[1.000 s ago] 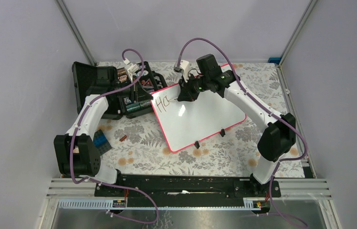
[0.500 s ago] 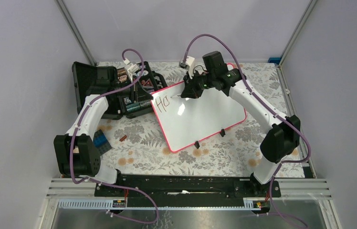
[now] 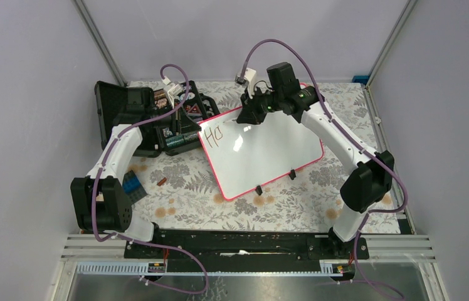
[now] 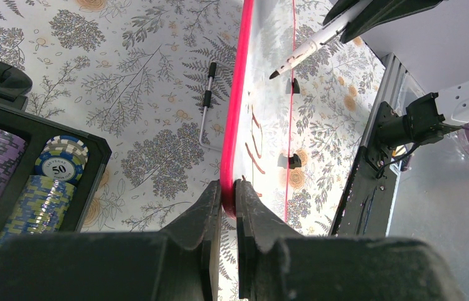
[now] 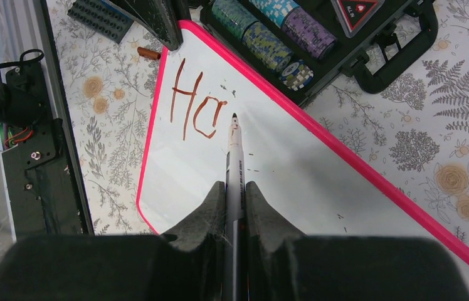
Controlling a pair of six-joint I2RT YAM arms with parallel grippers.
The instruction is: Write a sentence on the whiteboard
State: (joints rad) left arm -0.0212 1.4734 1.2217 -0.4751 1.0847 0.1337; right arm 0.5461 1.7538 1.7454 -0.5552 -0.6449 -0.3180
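Note:
The whiteboard (image 3: 269,150) lies tilted on the floral table, with a pink rim and two black clips (image 3: 259,189) on its near edge. Brownish letters "Ho" (image 3: 212,133) stand at its left end and also show in the right wrist view (image 5: 194,103). My left gripper (image 4: 227,191) is shut on the board's pink rim at the left corner (image 3: 199,130). My right gripper (image 5: 234,188) is shut on a marker (image 5: 234,153), whose tip sits just right of the "o". I cannot tell if the tip touches. The marker also shows in the left wrist view (image 4: 310,45).
An open black case (image 3: 150,119) with poker chips (image 5: 282,37) stands left of and behind the board. A blue brick (image 3: 133,184) and a small brown piece (image 3: 162,182) lie at the near left. A thin metal tool (image 4: 205,103) lies by the rim.
My right gripper with the marker has shifted a little up and toward the far side. The left gripper and the board have not moved.

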